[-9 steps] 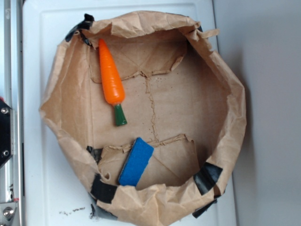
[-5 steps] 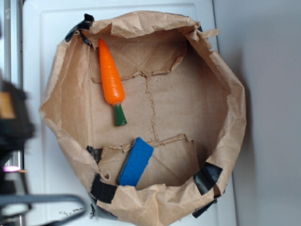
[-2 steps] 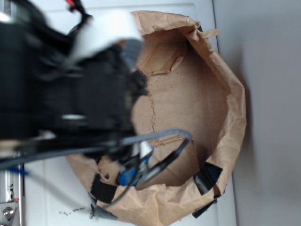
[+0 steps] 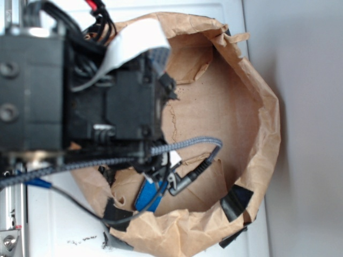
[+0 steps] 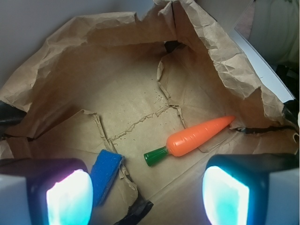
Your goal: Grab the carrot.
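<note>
Gripper point(image 5: 147, 192) is spread wide, two fingers point(image 5: 68, 197) glowing at the bottom corners of the wrist view, nothing between them, hovering above the bag floor and not touching anything. The gap between the fingers looks down at crumpled brown paper just near of the carrot point(image 5: 199, 136), so it is roughly over the target but not yet on it. Carrot lies flat on the floor of the brown paper bag point(image 5: 84, 84), orange tip pointing far-right toward the bag wall, green stem point(image 5: 156, 156) pointing near-left; free and ungrasped, apart from both fingers. Blue block point(image 5: 105, 173) lies flat to the left, just beside the left finger and well apart from the carrot. In the exterior view the arm point(image 4: 86, 101) covers the left half of the bag and hides the carrot completely; only a bit of blue block point(image 4: 147, 195) shows under the cables point(image 4: 187, 144). Bag sits on a white tray point(image 4: 230, 16). Progress: approach mostly done, gripper still above the bag mouth. Left, by my read: shift slightly far and right to centre on the orange body, descend, squeeze, lift. The carrot lies diagonal to the finger line, so wrist rotation may be needed. Grasp not started.
</note>
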Motion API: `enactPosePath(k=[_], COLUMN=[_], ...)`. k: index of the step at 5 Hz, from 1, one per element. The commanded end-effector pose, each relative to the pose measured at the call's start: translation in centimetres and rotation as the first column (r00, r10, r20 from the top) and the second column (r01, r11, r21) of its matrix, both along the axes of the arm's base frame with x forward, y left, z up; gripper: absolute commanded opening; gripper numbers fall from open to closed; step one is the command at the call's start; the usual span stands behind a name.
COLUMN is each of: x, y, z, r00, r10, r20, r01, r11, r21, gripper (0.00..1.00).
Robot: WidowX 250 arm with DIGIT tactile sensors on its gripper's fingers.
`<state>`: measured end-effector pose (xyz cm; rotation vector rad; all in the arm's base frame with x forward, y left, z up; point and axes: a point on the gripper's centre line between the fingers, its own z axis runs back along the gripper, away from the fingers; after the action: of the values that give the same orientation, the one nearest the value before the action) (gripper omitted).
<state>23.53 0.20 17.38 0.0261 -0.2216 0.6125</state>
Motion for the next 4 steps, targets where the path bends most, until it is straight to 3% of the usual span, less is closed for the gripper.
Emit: enactPosePath(k=[1,2,3,4], x=[0.2,2.1,4.1,6.2], y=[0.9,1.6,2.7,3.9], z=[1.1,-2.2,-5.4,-8.4], r00=[0.999,0.998,0.994,0.987], r10=[0.018,0.064,0.079,0.146], r20=[0.039,-0.024,-0.078,-0.073], r01=[-0.018,-0.064,-0.085,-0.15], r11=[1.0,0.998,0.994,0.987], r21=[0.001,-0.011,-0.072,-0.062], gripper=[1.0,1.0,1.0,1.0])
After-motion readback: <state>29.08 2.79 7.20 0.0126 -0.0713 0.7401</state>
